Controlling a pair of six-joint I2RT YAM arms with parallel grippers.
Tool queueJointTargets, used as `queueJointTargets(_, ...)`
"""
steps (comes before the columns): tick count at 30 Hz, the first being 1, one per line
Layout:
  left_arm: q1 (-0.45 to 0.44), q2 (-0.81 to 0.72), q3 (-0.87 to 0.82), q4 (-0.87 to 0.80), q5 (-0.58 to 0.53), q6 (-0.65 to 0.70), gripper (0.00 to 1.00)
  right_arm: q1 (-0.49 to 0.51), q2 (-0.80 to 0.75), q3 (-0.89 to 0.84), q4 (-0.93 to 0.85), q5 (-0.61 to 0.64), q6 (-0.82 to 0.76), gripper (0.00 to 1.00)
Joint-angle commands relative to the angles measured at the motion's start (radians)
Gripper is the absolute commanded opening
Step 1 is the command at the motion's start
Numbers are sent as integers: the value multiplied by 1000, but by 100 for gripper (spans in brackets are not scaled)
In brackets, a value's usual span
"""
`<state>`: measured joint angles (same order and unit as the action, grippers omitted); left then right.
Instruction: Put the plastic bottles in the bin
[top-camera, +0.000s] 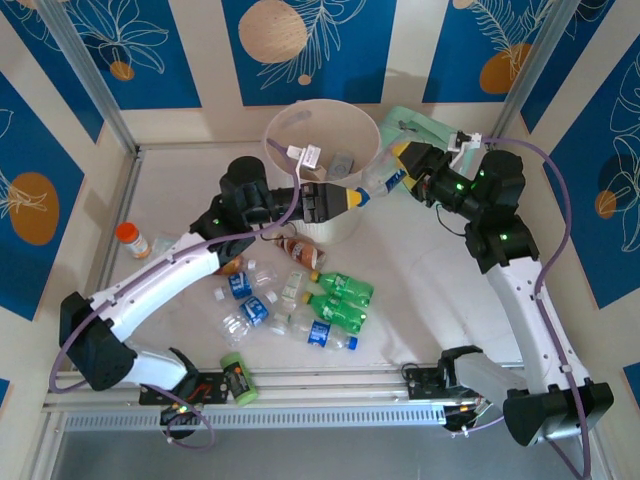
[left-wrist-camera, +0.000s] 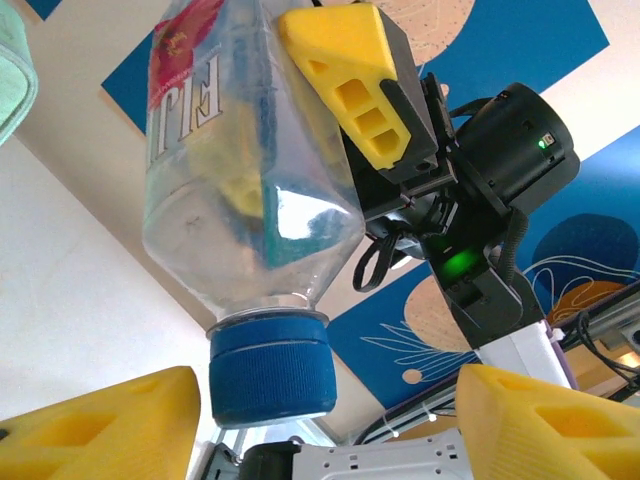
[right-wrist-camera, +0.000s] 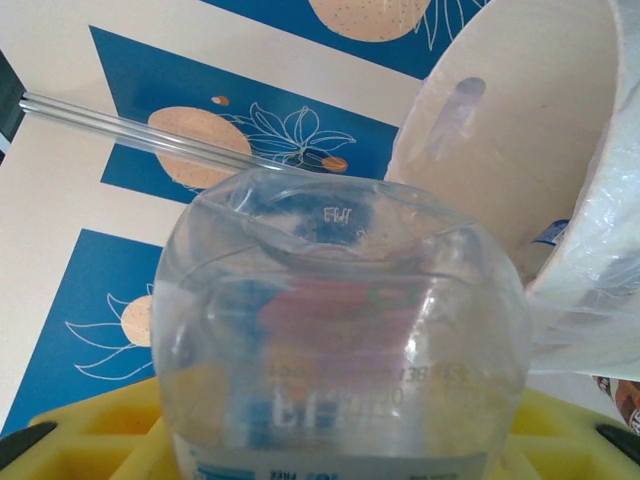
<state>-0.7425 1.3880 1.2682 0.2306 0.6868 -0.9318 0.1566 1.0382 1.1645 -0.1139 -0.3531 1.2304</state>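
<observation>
Clear bottle (top-camera: 378, 182) w/ blue cap (left-wrist-camera: 268, 370) hangs in air just outside bin (top-camera: 300, 125), at bin's 4 o'clock in top view. R gripper (top-camera: 402, 160) pinches its body. Cap sits btwn L gripper (top-camera: 350, 197) fingers (left-wrist-camera: 100, 435), which are spread, not touching it. Other bottles (top-camera: 325, 300) lie on table (top-camera: 420, 280) at bin's 6 o'clock.

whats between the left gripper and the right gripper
A clear bottle with a blue cap, gripped by the right gripper, its cap pointing at the open left gripper, next to the bin. The top external view shows it.
</observation>
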Motion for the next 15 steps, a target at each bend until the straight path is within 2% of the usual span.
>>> queueJointTargets(1,-7,12,33,65,45,-17,64,7,4,-6,53,-32,24,51)
queueJointTargets(6,-8,28,37,87,52,-29,58,22,8,-14,76,-34,38,51)
queueJointTargets(15,-8,34,43,90,53,-22,52,51,14,-17,72,-26,32,51)
